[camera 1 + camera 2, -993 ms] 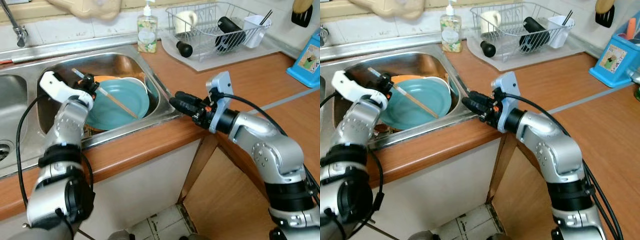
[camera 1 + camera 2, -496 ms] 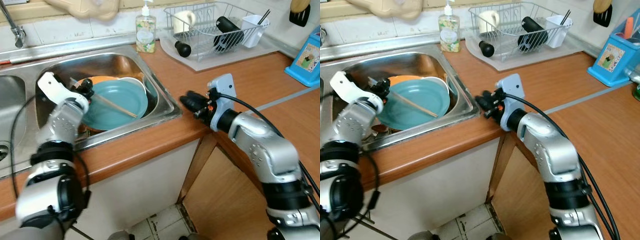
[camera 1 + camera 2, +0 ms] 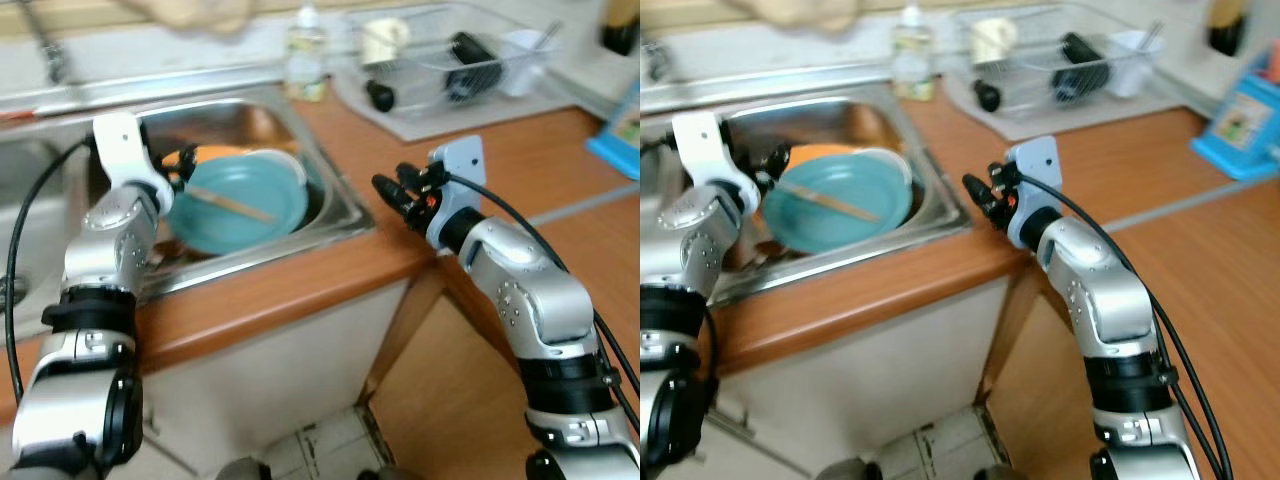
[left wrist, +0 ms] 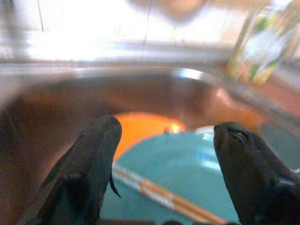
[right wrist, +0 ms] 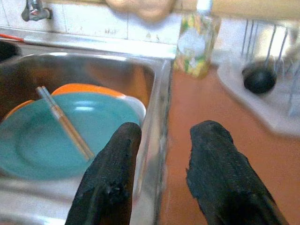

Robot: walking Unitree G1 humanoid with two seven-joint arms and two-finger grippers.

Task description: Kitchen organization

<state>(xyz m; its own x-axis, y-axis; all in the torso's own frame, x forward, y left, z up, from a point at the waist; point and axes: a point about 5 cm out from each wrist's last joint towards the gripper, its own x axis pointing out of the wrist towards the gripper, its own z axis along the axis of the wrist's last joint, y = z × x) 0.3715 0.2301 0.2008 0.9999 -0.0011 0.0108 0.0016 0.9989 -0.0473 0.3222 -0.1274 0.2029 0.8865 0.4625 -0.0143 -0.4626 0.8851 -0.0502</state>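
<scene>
your left gripper [image 4: 164, 154] hung with jaws apart over the chopsticks [image 3: 232, 205] lying on the teal plate [image 3: 245, 195] in the sink [image 3: 345, 205]. your right gripper [image 3: 392, 190], also parted, stood above the counter edge. a shallow pinch risked the chopsticks skidding off the slick plate.

Sink basin [image 3: 330, 165] in the upper left of the frame, sunk into the tabletop [image 3: 300, 285]. Inside it, a stack of plates [image 3: 240, 200], with a pair of chopsticks [image 3: 232, 204] lying across the top plate. Left gripper [image 3: 180, 172] over the basin's left part, beside the plates. Soap bottle [image 3: 305, 62] behind the basin at upper centre; dish rack [image 3: 450, 60] right of it, upper right. Right gripper [image 3: 398, 190] at centre, above the tabletop just right of the basin's rim.
</scene>
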